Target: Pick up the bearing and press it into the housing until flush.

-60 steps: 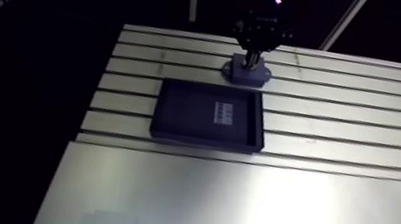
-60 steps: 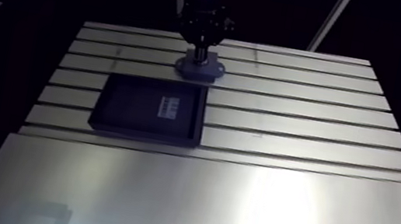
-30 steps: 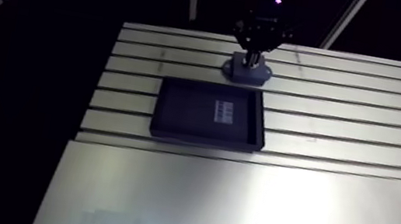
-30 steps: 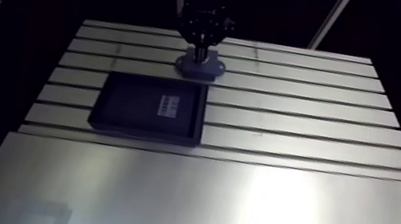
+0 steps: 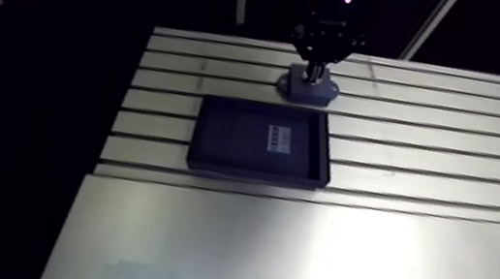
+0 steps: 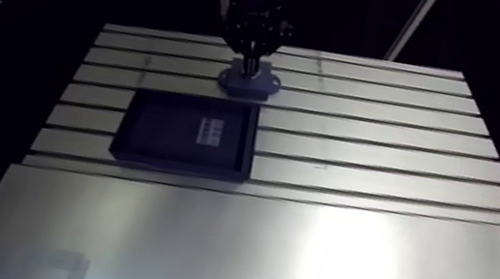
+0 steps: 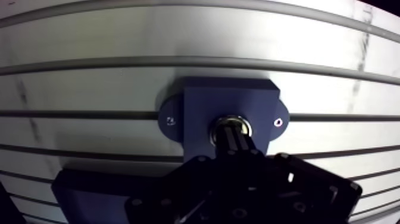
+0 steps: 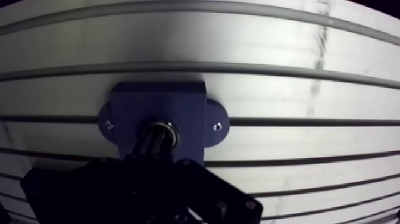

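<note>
Aluminium slotted table: one; it carries everything listed here.
Black shallow rectangular tray: one, the leftmost thing on the table, lying flat across the slots.
Tray contents: one white printed label, near the right wall.
Blue-grey plastic housing: one block, just beyond the tray's far edge, toward its right end.
Housing ears: two rounded ears, one on each side, each with one small hole.
Silver metal ring bearing: one, seated in the housing's central bore; whether it sits flush cannot be told.
Black two-finger gripper: one, directly over the housing, fingers closed together into a single narrow column, tip on the bearing.
</note>
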`<action>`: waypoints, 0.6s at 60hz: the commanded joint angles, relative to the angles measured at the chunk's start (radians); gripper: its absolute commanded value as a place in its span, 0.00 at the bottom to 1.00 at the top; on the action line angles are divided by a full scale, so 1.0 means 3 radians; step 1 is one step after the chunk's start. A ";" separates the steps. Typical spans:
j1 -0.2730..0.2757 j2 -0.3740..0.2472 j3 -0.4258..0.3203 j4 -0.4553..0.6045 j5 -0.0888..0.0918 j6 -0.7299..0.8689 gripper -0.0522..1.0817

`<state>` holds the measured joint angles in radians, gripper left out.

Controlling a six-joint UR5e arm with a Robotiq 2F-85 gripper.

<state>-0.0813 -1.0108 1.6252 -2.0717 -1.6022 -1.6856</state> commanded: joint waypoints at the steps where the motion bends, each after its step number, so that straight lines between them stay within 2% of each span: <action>1: 0.0000 0.0013 0.0000 0.0000 0.0004 0.0002 1.00; 36: 0.0000 0.0013 0.0000 0.0001 0.0004 -0.0003 1.00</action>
<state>-0.0812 -1.0070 1.6261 -2.0711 -1.6015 -1.6858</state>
